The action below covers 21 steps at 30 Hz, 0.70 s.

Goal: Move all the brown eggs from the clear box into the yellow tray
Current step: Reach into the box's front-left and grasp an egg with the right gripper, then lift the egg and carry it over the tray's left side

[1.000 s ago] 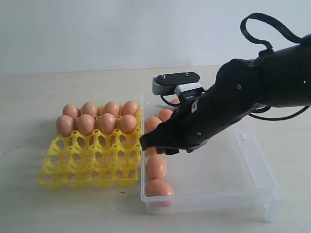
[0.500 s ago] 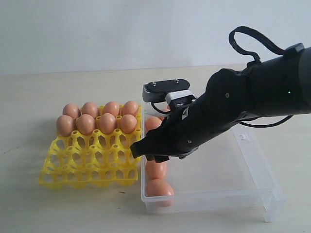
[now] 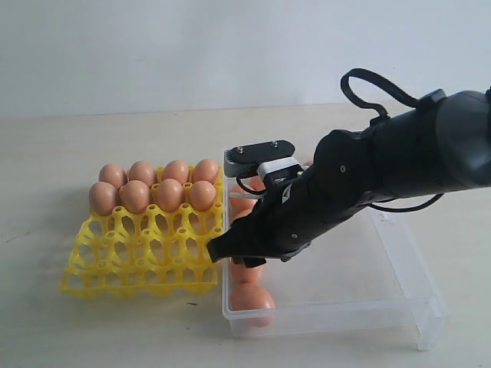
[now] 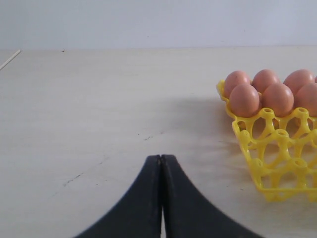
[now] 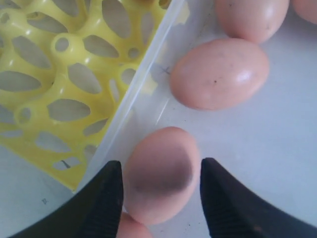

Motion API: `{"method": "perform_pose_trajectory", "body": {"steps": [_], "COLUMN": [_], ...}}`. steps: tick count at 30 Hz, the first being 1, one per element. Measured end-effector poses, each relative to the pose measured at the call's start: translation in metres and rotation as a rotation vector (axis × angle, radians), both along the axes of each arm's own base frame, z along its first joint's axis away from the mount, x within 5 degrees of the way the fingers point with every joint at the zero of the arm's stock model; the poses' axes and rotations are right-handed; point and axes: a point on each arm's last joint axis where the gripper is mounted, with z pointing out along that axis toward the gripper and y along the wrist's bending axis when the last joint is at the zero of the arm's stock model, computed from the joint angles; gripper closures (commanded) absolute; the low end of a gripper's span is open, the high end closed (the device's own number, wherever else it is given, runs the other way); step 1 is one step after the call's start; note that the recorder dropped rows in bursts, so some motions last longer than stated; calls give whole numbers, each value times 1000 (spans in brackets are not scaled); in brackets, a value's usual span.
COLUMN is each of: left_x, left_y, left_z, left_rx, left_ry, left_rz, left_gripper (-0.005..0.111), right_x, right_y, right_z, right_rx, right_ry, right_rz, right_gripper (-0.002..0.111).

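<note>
Over the last second our right pincer (image 5: 161, 166) has slid toward the lower left of the outside view and dropped in along the left wall of the clear box (image 3: 330, 316) (finally lined up). Its fingers stand apart, one on each side of a brown egg (image 5: 163, 148) lying on the box floor. We can't tell whether the pads touch the shell yet, so we reckon the next pick is about to start, not done.

Nearest us in the outside view, a corner egg (image 3: 249, 297) sits at the box's bottom left. In the wrist view a neighbour egg (image 5: 130, 229) looks to be right against the one we're straddling, so it may get nudged. The box wall runs just beside the target too, leaving one finger a tight slot.

Further back, more eggs (image 5: 220, 74) lie loose in the box. The yellow tray (image 3: 138, 264) sits just left of it, near rows empty, eight eggs (image 3: 153, 188) filling the far two. Roughly halfway, we'd guess.

The left pincer (image 4: 161, 198) is pressed together over bare table (image 4: 89, 109), out of the way.
</note>
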Motion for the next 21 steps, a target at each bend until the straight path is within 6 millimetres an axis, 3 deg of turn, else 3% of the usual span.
{"method": "perform_pose_trajectory", "body": {"steps": [6, 14, 17, 21], "left_x": [0, 0, 0, 0], "left_y": [0, 0, 0, 0], "left_z": [0, 0, 0, 0], "left_rx": [0, 0, 0, 0], "left_ry": [0, 0, 0, 0], "left_rz": [0, 0, 0, 0], "left_gripper": [107, 107, 107, 107], "right_x": [3, 5, 6, 9], "right_y": [1, 2, 2, 3], "right_z": [-9, -22, -27, -27], "right_rx": [-8, -22, -27, -16], "right_ry": [-2, 0, 0, -25], "right_rz": [-5, -11, -12, -19], "right_gripper": [45, 47, 58, 87]}}
